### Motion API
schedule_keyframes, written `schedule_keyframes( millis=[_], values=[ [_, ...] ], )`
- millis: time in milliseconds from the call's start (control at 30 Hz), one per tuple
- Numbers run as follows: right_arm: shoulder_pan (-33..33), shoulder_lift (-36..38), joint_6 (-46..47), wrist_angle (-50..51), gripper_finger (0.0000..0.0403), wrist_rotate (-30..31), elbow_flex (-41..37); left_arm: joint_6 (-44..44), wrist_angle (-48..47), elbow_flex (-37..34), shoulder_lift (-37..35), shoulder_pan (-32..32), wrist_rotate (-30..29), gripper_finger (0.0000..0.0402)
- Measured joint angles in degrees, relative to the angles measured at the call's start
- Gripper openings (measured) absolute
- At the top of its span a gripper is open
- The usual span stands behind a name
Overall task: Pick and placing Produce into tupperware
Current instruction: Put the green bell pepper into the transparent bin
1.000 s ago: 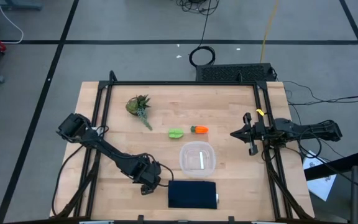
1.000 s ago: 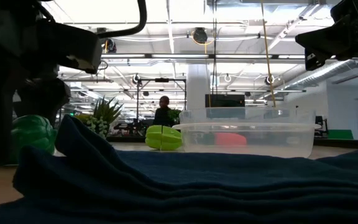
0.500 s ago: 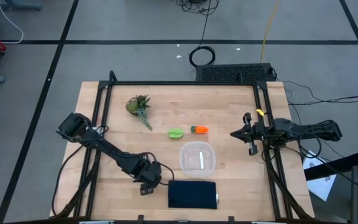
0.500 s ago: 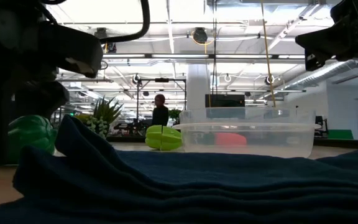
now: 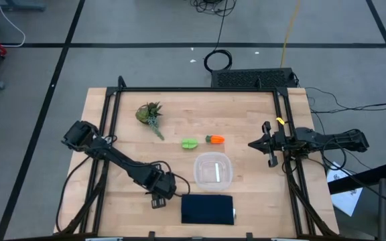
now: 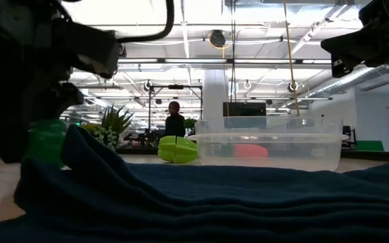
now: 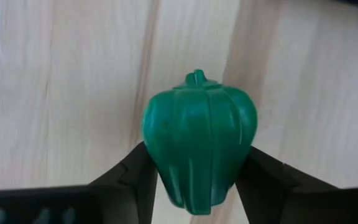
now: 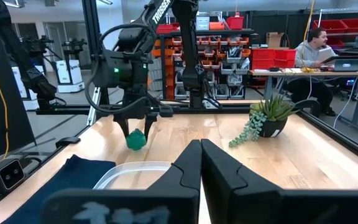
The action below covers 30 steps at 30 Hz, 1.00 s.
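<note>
- Wooden table (image 5: 246,107): carries everything, with both arms at its sides.
- Dark navy cloth (image 5: 208,209): flat at the near edge, just near of the container.
- Clear tupperware (image 5: 213,170): near-centre, nothing inside, well apart from the right gripper.
- Leafy plant sprig (image 5: 150,115): far left, not part of the job.
- Left gripper (image 7: 196,186): near left, just left of the cloth, clamped on the dark green pepper (image 7: 199,146), one finger on each flank, stem end pointing away from the wrist.
- Right gripper (image 8: 200,163): parked at the right edge, fingers pressed together, holding nothing.
- Orange carrot (image 5: 214,139) and lime-green piece (image 5: 189,143): side by side mid-table, just far of the tupperware.
- Pepper handling, as a guess: light, hard, smooth ribbed plastic, so liable to slip or twist; best gripped across the widest part, as here. Seems lifted slightly in the right wrist view.
</note>
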<state>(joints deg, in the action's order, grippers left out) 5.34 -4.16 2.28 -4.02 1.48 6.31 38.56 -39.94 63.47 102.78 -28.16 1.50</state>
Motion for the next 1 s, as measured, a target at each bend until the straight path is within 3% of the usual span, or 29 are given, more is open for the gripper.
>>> schedule_keyframes(
  millis=[533, 800, 1000],
  values=[
    [-0.02, 0.00, 0.02, 0.01, 0.0000, 0.00, -0.01, -8.32, -11.47, 11.18, 0.02, 1.29, -5.55, 0.0163],
    [-0.01, 0.00, 0.02, 0.01, 0.0000, 0.00, 0.01, -14.20, -10.95, 14.58, 0.02, 3.58, -10.43, 0.0160],
    [-0.02, 0.00, 0.02, -0.01, 0.0000, 0.00, 0.01, -17.72, -9.71, 16.14, 0.02, 6.02, -10.50, 0.0162]
  ],
)
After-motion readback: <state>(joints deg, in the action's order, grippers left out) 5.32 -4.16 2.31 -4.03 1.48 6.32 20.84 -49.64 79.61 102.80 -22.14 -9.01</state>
